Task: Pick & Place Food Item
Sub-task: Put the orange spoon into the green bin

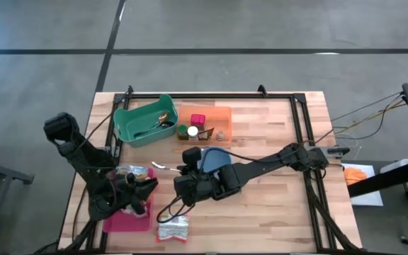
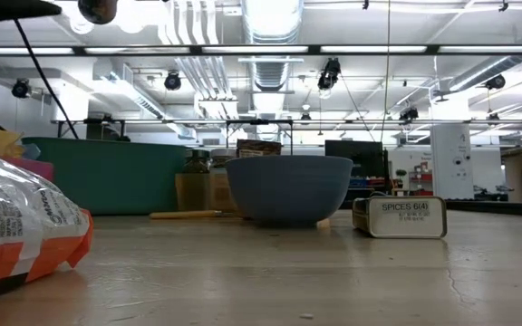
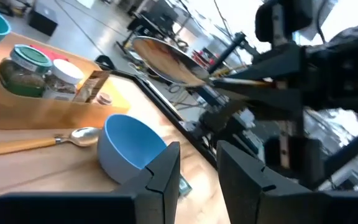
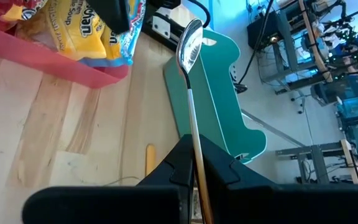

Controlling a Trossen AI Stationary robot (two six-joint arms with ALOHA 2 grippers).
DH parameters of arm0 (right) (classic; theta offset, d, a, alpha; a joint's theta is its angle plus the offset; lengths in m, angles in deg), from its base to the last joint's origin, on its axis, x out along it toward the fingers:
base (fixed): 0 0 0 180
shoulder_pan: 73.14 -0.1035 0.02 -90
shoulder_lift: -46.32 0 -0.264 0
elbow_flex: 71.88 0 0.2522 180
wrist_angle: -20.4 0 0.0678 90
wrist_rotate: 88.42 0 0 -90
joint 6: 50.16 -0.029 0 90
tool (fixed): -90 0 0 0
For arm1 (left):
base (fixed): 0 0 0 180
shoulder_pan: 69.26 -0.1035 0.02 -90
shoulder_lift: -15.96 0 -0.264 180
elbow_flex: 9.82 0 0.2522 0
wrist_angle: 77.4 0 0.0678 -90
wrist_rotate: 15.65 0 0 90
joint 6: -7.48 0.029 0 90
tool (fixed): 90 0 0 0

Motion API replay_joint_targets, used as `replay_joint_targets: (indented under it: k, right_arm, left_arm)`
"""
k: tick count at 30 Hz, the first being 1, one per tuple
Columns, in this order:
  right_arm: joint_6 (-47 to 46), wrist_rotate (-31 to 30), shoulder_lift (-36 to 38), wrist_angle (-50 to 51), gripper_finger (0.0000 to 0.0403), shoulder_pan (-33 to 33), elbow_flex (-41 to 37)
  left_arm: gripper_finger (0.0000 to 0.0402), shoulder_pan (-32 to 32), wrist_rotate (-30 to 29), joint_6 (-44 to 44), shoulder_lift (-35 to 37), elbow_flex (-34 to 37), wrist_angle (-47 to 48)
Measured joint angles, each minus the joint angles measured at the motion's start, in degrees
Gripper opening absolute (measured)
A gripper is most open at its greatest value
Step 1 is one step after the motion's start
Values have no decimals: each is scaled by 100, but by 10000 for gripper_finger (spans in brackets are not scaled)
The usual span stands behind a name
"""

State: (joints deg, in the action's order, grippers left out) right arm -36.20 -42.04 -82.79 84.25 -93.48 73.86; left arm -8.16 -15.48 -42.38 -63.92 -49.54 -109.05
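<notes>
Two robot arms meet near the middle of the tabletop.

The right gripper (image 4: 194, 165) pinches a long spoon (image 4: 190, 43) tight, so the spoon sticks out sideways and cannot slip. The left gripper (image 3: 197, 165) is a little open and holds nothing I can see; it hangs over the pink tray (image 1: 122, 221) by the tabletop's left edge, where the yellow snack bag (image 4: 79, 28) lies. The arms hide much of the tray from above.

The orange-and-white printed food bag (image 2: 16, 226) is cut off by the low view's left edge. The metal spoon's (image 4: 191, 93) handle end is hidden between dark fingers. Jar labels in the orange tray (image 1: 214, 117) cannot be read.
</notes>
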Motion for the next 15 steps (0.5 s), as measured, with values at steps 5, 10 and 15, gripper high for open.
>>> replay_joint_targets:
  k: [5,10,15]
  right_arm:
    - [10,0,6,-2,8,-1,1]
    - [21,0,6,2,8,0,1]
    - [22,-50,6,1,8,4,1]
  left_arm:
    - [106,-333,41,-239,-64,-65,-2]
    - [106,-422,56,-259,-64,-273,-1]
    - [106,-447,54,-231,-64,-521,133]
